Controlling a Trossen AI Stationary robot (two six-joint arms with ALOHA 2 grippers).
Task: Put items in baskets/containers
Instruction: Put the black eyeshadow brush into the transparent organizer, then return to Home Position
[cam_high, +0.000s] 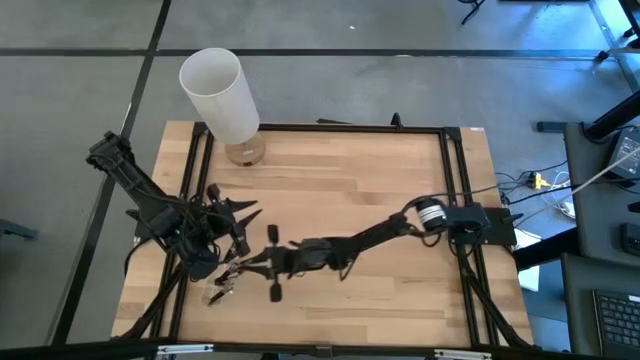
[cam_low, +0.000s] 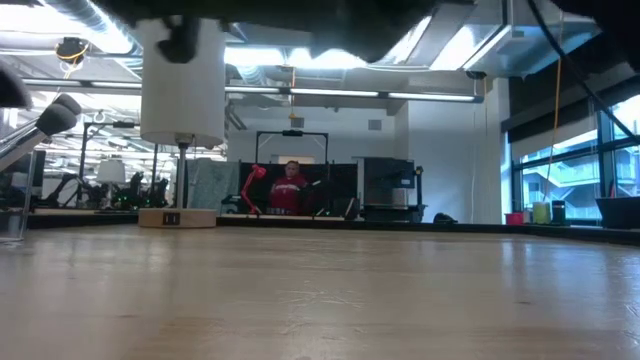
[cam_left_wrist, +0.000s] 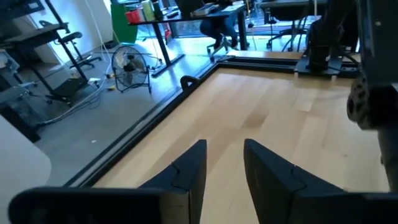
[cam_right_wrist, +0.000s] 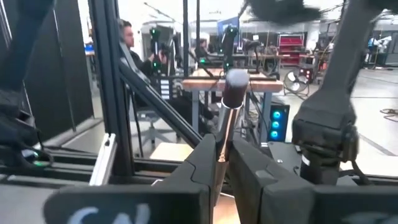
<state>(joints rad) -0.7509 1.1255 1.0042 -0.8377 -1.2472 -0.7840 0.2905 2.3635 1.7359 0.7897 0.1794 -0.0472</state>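
Near the front-left part of the pale wooden table (cam_high: 340, 190) both dark arms met. The right gripper (cam_right_wrist: 222, 163) reached in from the right side, and its own wrist view showed its two dark fingers (cam_right_wrist: 202, 158) pinched narrowly on a slim makeup brush with a coppery ferrule and a dark rounded bristle head (cam_right_wrist: 234, 89), the brush standing up between them. From above, that gripper (cam_high: 245, 265) was raised well above the boards, just beside a small transparent cup (cam_high: 222, 288) with thin dark sticks at it; whether the held brush touched the cup could not be told. The left gripper (cam_left_wrist: 222, 167) hovered above bare boards with its fingers (cam_left_wrist: 189, 168) parted by a moderate gap and nothing between them. From above it sat at the table's left edge (cam_high: 205, 252), close to the transparent cup with the thin dark sticks. A tall white cylinder (cam_high: 218, 92) stood at the far-left corner with a round wooden base under it.
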